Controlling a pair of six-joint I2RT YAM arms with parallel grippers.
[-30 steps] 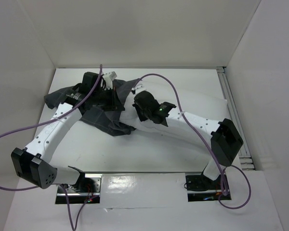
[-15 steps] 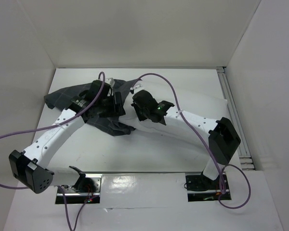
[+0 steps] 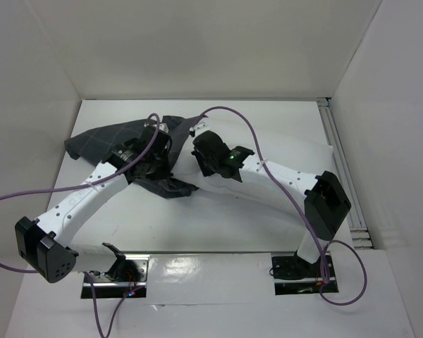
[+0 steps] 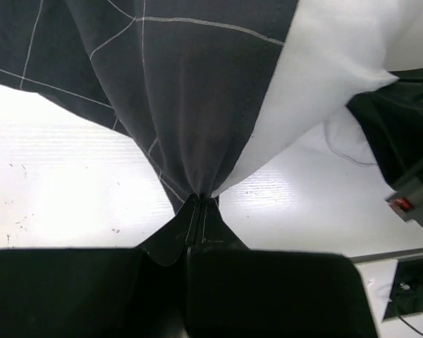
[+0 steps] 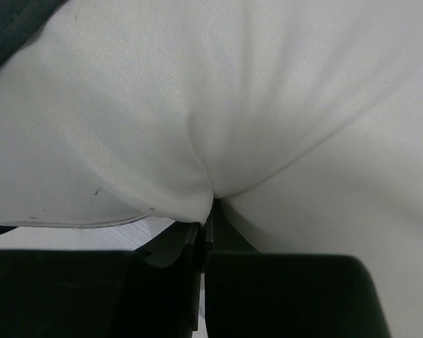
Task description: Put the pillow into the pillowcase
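The dark grey checked pillowcase (image 3: 102, 137) lies crumpled at the back left of the table. The white pillow (image 3: 296, 158) stretches from it to the right, its left end against the cloth. My left gripper (image 3: 166, 144) is shut on a pinched fold of the pillowcase (image 4: 190, 105), with the pillow (image 4: 338, 56) showing white beside it. My right gripper (image 3: 201, 151) is shut on a fold of the pillow (image 5: 211, 91) near its left end, close to the left gripper. A corner of pillowcase (image 5: 7, 28) shows at the top left of the right wrist view.
White walls enclose the table on three sides. A metal rail (image 3: 342, 165) runs along the right edge. Purple cables (image 3: 233, 113) loop over both arms. The right arm's wrist (image 4: 402, 155) shows in the left wrist view.
My left gripper has drawn back toward the near left with the pillowcase fold, pulling the cloth toward the pillow's end. The right gripper has stayed nearly still on the pillow.
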